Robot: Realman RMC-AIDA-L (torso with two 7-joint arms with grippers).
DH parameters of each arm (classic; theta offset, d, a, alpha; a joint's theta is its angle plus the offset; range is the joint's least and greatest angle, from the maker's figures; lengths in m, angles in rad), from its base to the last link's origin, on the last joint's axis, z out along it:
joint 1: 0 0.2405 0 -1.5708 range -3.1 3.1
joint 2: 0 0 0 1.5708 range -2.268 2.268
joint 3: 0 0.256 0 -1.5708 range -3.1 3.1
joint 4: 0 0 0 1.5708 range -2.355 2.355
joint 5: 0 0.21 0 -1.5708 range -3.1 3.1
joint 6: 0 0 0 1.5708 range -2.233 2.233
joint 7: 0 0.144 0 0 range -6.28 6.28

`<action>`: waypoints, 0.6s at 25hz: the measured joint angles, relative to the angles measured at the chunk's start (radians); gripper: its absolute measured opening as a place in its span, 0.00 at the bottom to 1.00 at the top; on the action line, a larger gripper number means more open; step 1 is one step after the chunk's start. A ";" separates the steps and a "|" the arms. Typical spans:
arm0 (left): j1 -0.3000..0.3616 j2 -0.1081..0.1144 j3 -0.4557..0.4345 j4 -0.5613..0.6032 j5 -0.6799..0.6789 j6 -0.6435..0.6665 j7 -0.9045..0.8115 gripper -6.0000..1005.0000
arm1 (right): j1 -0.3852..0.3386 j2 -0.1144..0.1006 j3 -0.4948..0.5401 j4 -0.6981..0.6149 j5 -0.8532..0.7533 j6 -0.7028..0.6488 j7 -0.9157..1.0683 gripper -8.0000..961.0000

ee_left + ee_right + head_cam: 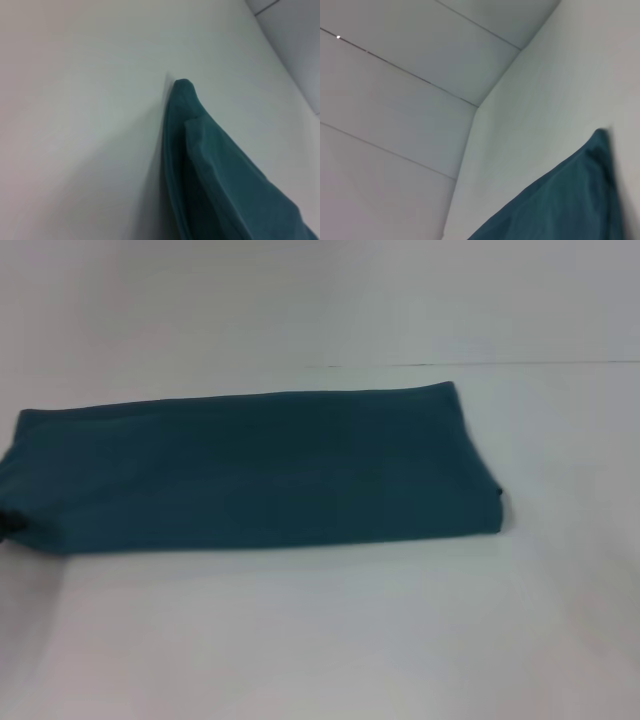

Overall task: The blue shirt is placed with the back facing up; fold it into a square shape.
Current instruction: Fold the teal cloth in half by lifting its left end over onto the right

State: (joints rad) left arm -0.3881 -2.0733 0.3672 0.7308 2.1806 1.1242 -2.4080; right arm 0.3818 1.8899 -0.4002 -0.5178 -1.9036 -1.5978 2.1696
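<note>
Blue shirt (255,468) folded, long axis left-right on table (320,640).

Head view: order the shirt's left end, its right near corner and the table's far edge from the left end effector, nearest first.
The left end effector shows only as a dark sliver at the left border.
1. blue shirt left end, beside it.
2. table far edge, behind that.
3. Right near corner, far right.

bare lab-like test space: plain white table (320,640), seamed white wall panels (395,100)
</note>
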 joint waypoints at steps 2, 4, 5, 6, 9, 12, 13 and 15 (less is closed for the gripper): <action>-0.003 0.002 -0.002 0.010 0.010 -0.002 0.015 0.03 | 0.000 0.000 0.000 0.001 -0.002 0.006 0.005 0.89; -0.011 0.003 -0.007 0.012 -0.016 0.025 0.051 0.03 | 0.000 0.000 0.000 0.002 -0.002 0.009 0.006 0.89; -0.016 0.003 -0.009 0.012 -0.035 0.048 0.069 0.03 | -0.001 0.001 0.000 0.002 -0.003 0.009 0.006 0.89; -0.023 0.004 -0.010 0.012 -0.061 0.082 0.085 0.03 | -0.001 0.001 0.000 0.002 -0.003 0.010 0.007 0.89; -0.045 0.010 -0.010 0.015 -0.112 0.177 0.100 0.03 | -0.002 0.001 0.000 0.002 -0.003 0.012 0.007 0.89; -0.074 0.015 -0.005 0.032 -0.165 0.283 0.103 0.03 | -0.002 0.000 0.000 0.002 -0.003 0.019 0.007 0.89; -0.087 0.015 -0.004 0.041 -0.180 0.313 0.102 0.03 | -0.001 0.001 0.000 0.002 -0.003 0.021 0.007 0.89; -0.119 0.015 0.002 0.056 -0.195 0.352 0.098 0.03 | -0.001 0.004 0.000 0.002 -0.003 0.023 0.007 0.89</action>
State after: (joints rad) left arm -0.5066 -2.0585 0.3689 0.7868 1.9859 1.4765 -2.3101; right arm 0.3805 1.8943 -0.4004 -0.5154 -1.9069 -1.5747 2.1764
